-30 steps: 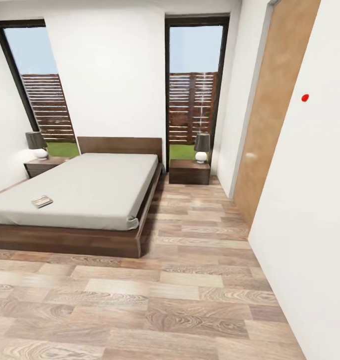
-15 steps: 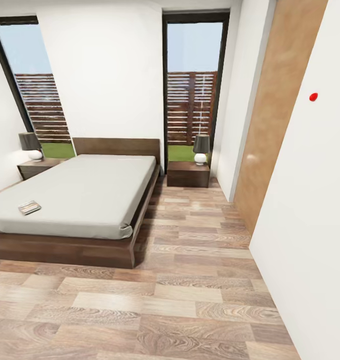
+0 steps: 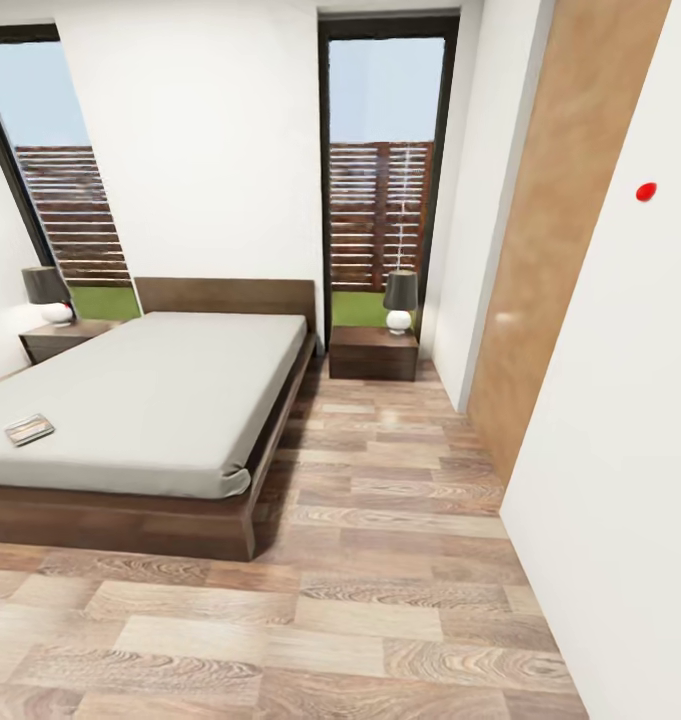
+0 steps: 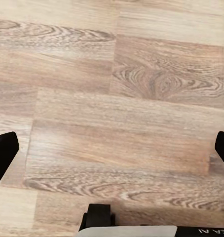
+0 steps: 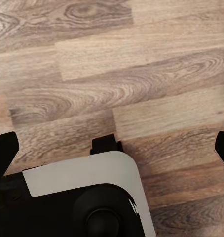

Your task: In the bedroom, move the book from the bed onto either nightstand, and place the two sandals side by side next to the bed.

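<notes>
Head view: bedroom, bed (image 3: 150, 400) takes the 9 o'clock side of the frame, headboard against the far wall. Book (image 3: 29, 429) lies flat on the mattress near the foot end, at about 9 o'clock, well apart from both nightstands. Right nightstand (image 3: 373, 353) sits just beside the bed's far corner at about 12 o'clock, under the tall window (image 3: 382, 170), with a dark-shade lamp (image 3: 400, 299) on its surface. Left nightstand (image 3: 58, 339) is at 10 o'clock on the other side of the bed, also with a lamp (image 3: 47, 294). Wood door (image 3: 560, 230) at 2 o'clock, with a red dot (image 3: 646, 190) on the white wall next to it. Plank floor (image 3: 380, 560) between bed and wall. Left wrist view: left gripper (image 4: 112, 153) points down at the floor, fingers (image 4: 3, 157) wide apart, nothing between them. Right wrist view: right gripper (image 5: 112, 150) same, fingers (image 5: 3, 150) spread, with part of the robot base (image 5: 87, 197) below it.
</notes>
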{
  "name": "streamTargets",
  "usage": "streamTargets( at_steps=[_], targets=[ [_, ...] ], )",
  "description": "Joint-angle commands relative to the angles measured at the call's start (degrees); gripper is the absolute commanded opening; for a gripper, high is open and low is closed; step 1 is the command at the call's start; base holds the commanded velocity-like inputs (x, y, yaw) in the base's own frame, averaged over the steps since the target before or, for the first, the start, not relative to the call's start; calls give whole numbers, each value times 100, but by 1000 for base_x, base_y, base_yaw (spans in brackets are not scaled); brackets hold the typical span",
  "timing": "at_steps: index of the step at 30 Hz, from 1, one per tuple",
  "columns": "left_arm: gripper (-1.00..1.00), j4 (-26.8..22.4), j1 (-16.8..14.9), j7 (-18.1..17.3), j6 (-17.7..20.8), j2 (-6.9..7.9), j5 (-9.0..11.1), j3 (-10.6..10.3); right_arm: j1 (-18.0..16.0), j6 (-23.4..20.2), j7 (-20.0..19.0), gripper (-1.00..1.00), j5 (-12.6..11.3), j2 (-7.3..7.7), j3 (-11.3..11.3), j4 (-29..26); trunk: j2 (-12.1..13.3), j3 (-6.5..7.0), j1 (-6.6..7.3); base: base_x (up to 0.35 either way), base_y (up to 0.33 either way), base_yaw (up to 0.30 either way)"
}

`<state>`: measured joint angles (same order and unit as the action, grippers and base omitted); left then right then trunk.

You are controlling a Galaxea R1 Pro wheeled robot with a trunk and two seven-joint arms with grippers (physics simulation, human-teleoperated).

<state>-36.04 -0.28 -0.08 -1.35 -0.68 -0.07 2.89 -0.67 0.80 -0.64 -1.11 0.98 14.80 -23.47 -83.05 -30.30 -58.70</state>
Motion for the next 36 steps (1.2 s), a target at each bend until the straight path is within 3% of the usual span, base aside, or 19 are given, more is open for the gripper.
streamTargets(
  at_steps=[1, 22, 36],
  targets=[
    [100, 1, -1, -1, -14, -7, -1, 18, -4, 8, -8, 100, -12, -1, 14, 2, -2, -5, -3, 293, -127, 0],
    [100, 1, 1, -1, -14, -11, -1, 18, -4, 8, -7, 100, -12, -1, 14, 1, -2, -5, -3, 310, -25, 6],
    [100, 1, -1, -1, -14, -11, 6, 18, -4, 8, -7, 100, -12, -1, 14, 2, -2, -5, -3, 116, 0, 267]
  ],
)
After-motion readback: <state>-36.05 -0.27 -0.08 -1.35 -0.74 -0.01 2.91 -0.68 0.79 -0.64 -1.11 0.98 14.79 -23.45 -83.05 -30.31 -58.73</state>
